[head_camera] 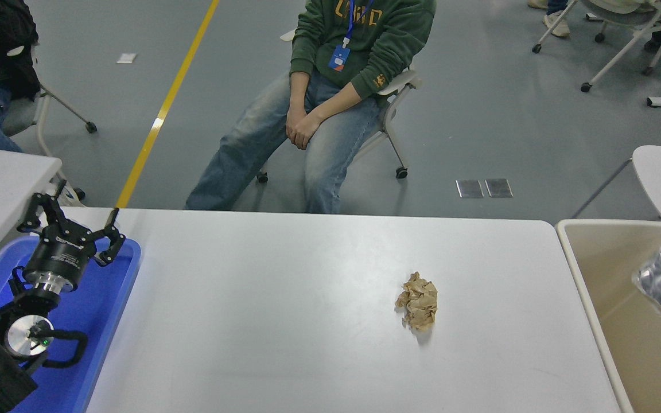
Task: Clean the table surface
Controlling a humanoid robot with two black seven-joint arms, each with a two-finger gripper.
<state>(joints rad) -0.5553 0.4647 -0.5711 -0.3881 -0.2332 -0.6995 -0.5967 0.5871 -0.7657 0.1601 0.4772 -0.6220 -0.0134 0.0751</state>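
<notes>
A crumpled paper wad [418, 300] lies right of centre on the tabletop [284, 321]; light, soft, best pinched across its middle. Left gripper [72, 221] parked far left, jaws spread, empty.

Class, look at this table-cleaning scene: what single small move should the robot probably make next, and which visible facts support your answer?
Probably lower the clear plastic into the beige bin it hangs over and let it go. The crumpled brown paper is the only loose thing on the table surface, lying right of centre near the beige bin. The left gripper sits open over the blue tray, far off.
</notes>
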